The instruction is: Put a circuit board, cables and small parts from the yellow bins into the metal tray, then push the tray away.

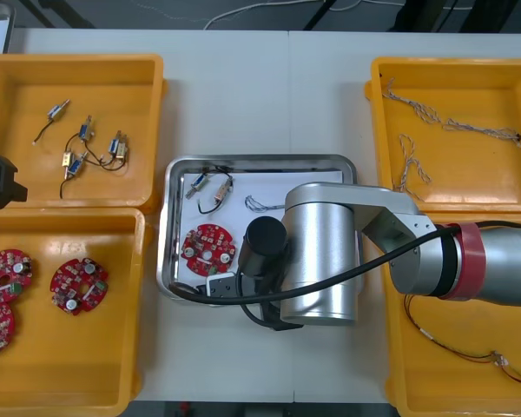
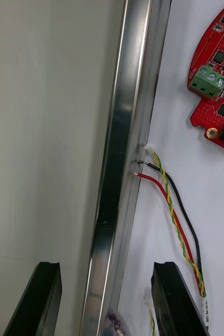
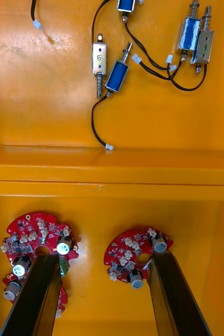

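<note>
4 yellow plastic bins (image 1: 17, 87) flank the shiny rectangular metal tray (image 1: 260, 161). The right gripper (image 2: 107, 268) is empty, its 2 black fingers wide apart astride the tray's rim. The left gripper (image 3: 104, 260), likewise spread and empty, hovers over a bin of boards. In the tray lie 1 round red circuit board (image 1: 208, 245) and a twisted red and yellow cable (image 2: 169, 205).
</note>
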Available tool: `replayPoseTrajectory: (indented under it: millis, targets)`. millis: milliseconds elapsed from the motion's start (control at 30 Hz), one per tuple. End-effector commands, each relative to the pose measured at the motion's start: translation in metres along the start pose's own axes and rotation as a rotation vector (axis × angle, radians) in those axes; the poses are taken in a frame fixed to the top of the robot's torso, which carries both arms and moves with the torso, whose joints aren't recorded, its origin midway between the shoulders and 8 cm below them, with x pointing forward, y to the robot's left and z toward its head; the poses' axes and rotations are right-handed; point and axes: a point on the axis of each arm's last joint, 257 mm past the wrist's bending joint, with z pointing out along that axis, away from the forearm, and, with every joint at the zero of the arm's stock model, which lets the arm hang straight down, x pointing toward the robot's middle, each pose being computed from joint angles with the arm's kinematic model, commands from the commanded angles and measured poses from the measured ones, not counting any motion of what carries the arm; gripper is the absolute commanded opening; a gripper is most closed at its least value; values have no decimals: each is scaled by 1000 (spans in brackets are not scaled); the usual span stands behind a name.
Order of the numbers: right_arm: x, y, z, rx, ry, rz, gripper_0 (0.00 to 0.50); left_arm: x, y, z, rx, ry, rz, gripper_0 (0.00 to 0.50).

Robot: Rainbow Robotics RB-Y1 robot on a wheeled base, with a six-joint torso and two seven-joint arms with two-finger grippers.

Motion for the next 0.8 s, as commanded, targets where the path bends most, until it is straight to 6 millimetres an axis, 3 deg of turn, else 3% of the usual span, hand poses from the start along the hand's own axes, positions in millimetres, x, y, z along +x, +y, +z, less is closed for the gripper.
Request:
replayPoseTrajectory:
  millis: [33, 333, 800]
  targets:
    - [-18, 12, 2, -3, -25, 73, 500, 3, 13, -5, -37, 10, -69, 494]
    - [-19, 26, 14, 5, -7, 147, 500, 3, 13, -5, -37, 10, -69, 500]
    - [-18, 23, 32, 27, 19, 187, 500, 3, 13, -5, -37, 10, -69, 500]
